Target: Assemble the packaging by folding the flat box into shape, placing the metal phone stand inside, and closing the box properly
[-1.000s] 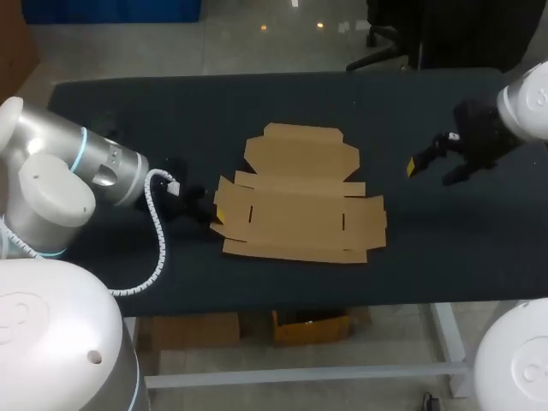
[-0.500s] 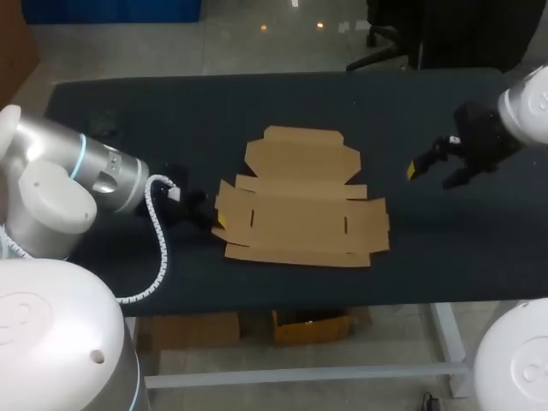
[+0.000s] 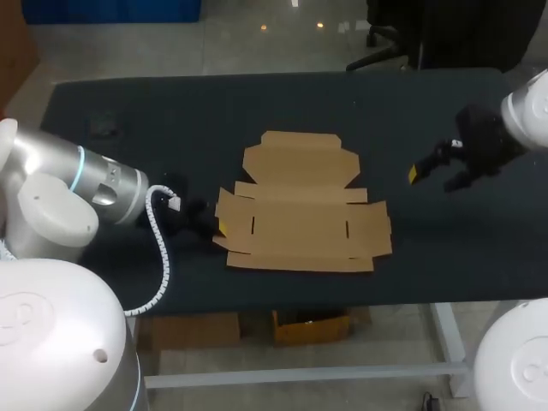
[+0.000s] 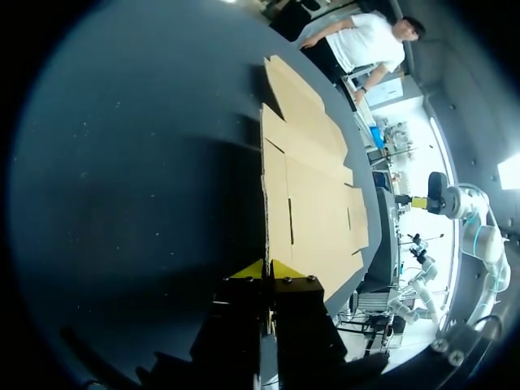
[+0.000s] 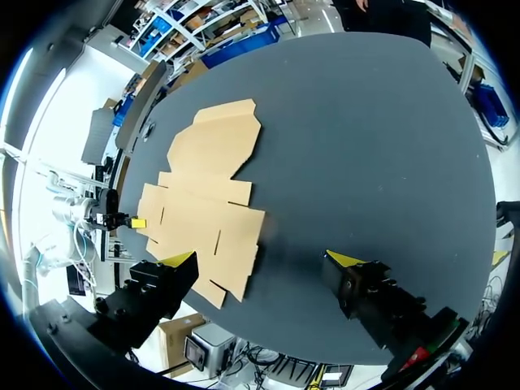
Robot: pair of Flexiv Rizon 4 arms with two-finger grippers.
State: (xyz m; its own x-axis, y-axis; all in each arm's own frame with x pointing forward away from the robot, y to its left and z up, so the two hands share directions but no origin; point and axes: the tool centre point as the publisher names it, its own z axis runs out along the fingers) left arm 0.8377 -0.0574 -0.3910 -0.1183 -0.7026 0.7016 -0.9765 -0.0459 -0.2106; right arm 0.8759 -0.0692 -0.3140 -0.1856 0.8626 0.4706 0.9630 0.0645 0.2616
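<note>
From where I stand, the dark table takes up nearly everything. In the middle of it lies the flat box, plain brown card, fully unfolded, with nothing raised into shape yet. Its broad lid panel points toward the far side. The main panel is nearer the robot, with narrow side flaps at either end. I see no metal phone stand on the table in any view.

The left gripper is down at the box's left end. Its yellow tips are pressed almost together, and the thin card edge runs in between them, so I take it to be pinching that end flap. The right gripper hangs over bare table well to the right of the box, its fingers spread wide and holding nothing.

The card looks light and fairly stiff, creased along its fold lines. It should bend readily there and resist elsewhere. Being so light on a smooth top, the whole sheet will likely slide or swing if pulled from one end only, so the free gripper may need to steady the opposite flap. Flap edges look like the best places to take hold. The two small slits in the main panel look easy to tear.
</note>
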